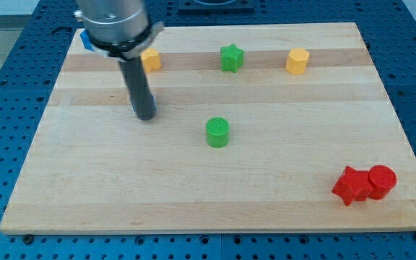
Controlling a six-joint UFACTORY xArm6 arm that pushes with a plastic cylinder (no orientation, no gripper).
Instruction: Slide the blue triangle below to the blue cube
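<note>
Beyond the green cylinder [217,132], you'll find my tip [145,115] just in front of a blue sliver [133,108], probably the blue triangle; the rod end effector grasps nothing, apparently placed to nudge it beneath the far-left blue block [86,40].

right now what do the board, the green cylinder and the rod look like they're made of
The board looks like pale wood planks: grain lines and lengthwise seams show, finish satin. The green cylinder looks like matte plastic or painted wood, uniform colour with no grain; I cannot tell which. The rod, ending in my tip, looks like dark matte metal or plastic.
</note>
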